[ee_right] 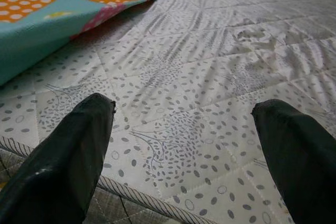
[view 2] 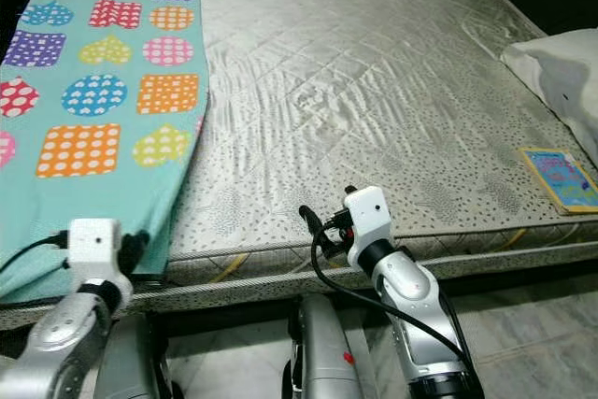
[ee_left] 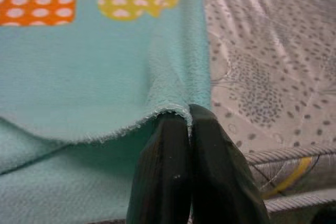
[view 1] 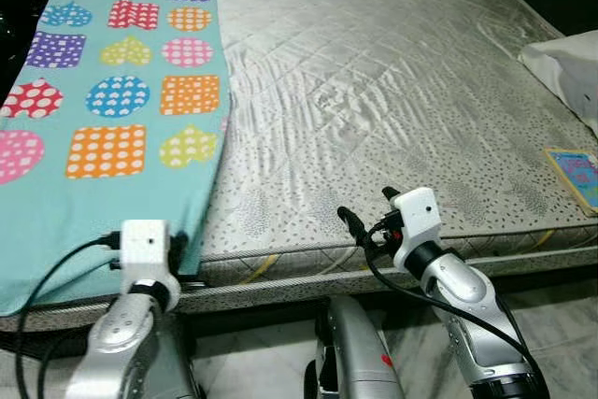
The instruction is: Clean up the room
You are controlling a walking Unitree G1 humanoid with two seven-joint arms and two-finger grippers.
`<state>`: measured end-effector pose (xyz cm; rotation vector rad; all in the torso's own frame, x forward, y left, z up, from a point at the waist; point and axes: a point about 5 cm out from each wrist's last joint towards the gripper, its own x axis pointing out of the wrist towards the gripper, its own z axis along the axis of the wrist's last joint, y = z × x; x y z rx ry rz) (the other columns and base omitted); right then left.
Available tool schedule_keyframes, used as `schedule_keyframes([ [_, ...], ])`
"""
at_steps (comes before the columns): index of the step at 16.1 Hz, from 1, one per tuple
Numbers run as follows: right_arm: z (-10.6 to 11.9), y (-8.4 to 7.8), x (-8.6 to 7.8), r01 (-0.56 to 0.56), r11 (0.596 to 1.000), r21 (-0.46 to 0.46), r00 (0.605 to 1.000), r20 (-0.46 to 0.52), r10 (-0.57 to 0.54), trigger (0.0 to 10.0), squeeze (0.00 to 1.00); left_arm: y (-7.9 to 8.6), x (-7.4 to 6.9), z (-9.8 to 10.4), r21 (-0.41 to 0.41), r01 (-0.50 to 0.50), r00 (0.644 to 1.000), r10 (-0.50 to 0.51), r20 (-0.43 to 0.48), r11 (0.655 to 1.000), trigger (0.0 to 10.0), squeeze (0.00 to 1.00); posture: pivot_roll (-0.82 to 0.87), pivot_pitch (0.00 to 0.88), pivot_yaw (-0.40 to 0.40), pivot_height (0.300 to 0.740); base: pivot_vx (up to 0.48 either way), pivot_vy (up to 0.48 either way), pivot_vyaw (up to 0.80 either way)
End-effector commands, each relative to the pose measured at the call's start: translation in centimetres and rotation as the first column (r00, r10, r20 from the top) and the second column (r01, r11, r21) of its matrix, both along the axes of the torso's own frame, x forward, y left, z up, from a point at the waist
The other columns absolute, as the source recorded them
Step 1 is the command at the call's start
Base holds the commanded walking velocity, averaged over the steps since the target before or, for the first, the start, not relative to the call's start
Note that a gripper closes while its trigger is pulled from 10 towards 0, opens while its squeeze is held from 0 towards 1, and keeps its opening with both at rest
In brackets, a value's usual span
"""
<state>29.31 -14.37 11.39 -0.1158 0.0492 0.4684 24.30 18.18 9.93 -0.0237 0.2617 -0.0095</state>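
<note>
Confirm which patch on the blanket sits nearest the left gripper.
The yellow heart patch, at the blanket's right edge just beyond the left gripper; the orange square sits further left.

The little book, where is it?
The book lies on the mattress near its front right corner, just in front of the white pillow, far right of the right gripper.

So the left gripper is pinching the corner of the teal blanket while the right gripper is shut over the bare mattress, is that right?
Not quite: the right gripper is open, its fingers spread wide above the mattress, as the right wrist view shows. The left gripper is indeed pinching the corner of the teal blanket.
</note>
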Motion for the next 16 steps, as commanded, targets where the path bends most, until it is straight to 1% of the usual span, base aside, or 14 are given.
schedule_keyframes([
  [1, 0.0, -0.3, 0.0, 0.01, 1.0, -0.009, 1.0, -0.002, -0.01, 10.0, 0.0, -0.5, 0.2, 0.1, -0.007, 0.018, 1.0, -0.018, -0.001, 1.0, 10.0, 0.0, -0.06, 0.142, -0.112, 0.556, 0.0, 0.0, 0.0],
  [2, 0.0, -0.2, 0.1, 0.01, 1.0, -0.008, 1.0, -0.001, -0.01, 10.0, 0.0, -1.3, 0.7, 0.0, -0.025, 0.035, 0.999, -0.035, 0.001, 0.999, 10.0, 0.0, -0.06, 0.142, -0.109, 0.556, 0.0, 0.0, 0.0],
  [3, 0.1, -0.2, 0.1, 0.011, 1.0, -0.008, 1.0, 0.0, -0.011, 10.0, 0.0, -1.7, 0.9, 0.0, -0.031, 0.044, 0.999, -0.043, 0.003, 0.999, 10.0, 0.0, -0.07, 0.142, -0.11, 0.556, 0.0, 0.0, 0.0],
  [4, 0.2, -0.4, 0.1, 0.016, 1.0, -0.008, 1.0, 0.003, -0.016, 10.0, 0.0, -2.6, 1.3, 0.3, -0.043, 0.066, 0.998, -0.065, 0.01, 0.997, 10.0, 0.0, -0.07, 0.14, -0.108, 0.556, 0.0, 0.0, 0.0],
  [5, 0.2, -0.4, 0.1, 0.018, 1.0, -0.008, 1.0, 0.004, -0.018, 10.0, 0.0, -2.8, 1.5, 0.4, -0.047, 0.071, 0.997, -0.07, 0.011, 0.996, 10.0, 0.0, -0.07, 0.14, -0.105, 0.556, 0.0, 0.0, 0.0],
  [7, 0.2, -0.4, 0.1, 0.023, 1.0, -0.007, 1.0, 0.005, -0.023, 10.0, 0.0, -4.1, 2.0, 0.5, -0.066, 0.104, 0.995, -0.103, 0.019, 0.992, 10.0, 0.0, -0.08, 0.14, -0.101, 0.556, 0.0, 0.0, 0.0],
  [8, 0.2, -0.4, 0.1, 0.023, 1.0, -0.007, 1.0, 0.005, -0.023, 10.0, 0.0, -4.5, 2.1, 0.5, -0.071, 0.115, 0.993, -0.114, 0.019, 0.991, 10.0, 0.0, -0.08, 0.14, -0.101, 0.556, 0.0, 0.0, 0.0],
  [10, 0.2, -0.3, 0.0, 0.023, 1.0, -0.004, 1.0, 0.006, -0.023, 10.0, 0.0, -5.9, 2.5, 0.3, -0.083, 0.158, 0.987, -0.158, 0.01, 0.984, 10.0, 0.0, -0.08, 0.139, -0.098, 0.556, 0.0, 0.0, 0.0],
  [12, 0.2, -0.3, 0.0, 0.025, 1.0, -0.005, 1.0, 0.007, -0.025, 10.0, 0.0, -6.6, 2.6, 0.1, -0.087, 0.177, 0.984, -0.177, 0.004, 0.98, 10.0, 0.0, -0.08, 0.138, -0.097, 0.556, 0.0, 0.0, 0.0],
  [13, 0.2, -0.4, 0.0, 0.027, 1.0, -0.005, 1.0, 0.008, -0.027, 10.0, 0.0, -7.0, 2.6, -0.1, -0.108, 0.198, 0.98, -0.198, 0.009, 0.974, 10.0, 0.0, -0.09, 0.139, -0.094, 0.556, 0.0, 0.0, 0.0],
  [14, 0.2, -0.4, 0.0, 0.028, 1.0, -0.006, 1.0, 0.008, -0.028, 10.0, 0.0, -7.1, 2.6, -0.1, -0.112, 0.202, 0.979, -0.202, 0.008, 0.973, 2.7, 0.0, -0.09, 0.139, -0.094, 0.556, 0.0, 0.0, 0.0],
  [15, 0.2, -0.4, 0.0, 0.029, 1.0, -0.006, 1.0, 0.007, -0.029, 10.0, 0.0, -7.0, 2.6, -0.3, -0.105, 0.198, 0.98, -0.199, 0.002, 0.974, 3.6, 0.0, -0.09, 0.138, -0.095, 0.556, 0.0, 0.0, 0.0],
  [16, 0.2, -0.5, 0.0, 0.029, 1.0, -0.006, 1.0, 0.007, -0.029, 10.0, 0.0, -7.0, 2.6, -0.4, -0.1, 0.202, 0.979, -0.204, -0.002, 0.974, 5.1, 0.0, -0.09, 0.138, -0.095, 0.556, 0.0, 0.0, 0.0],
])
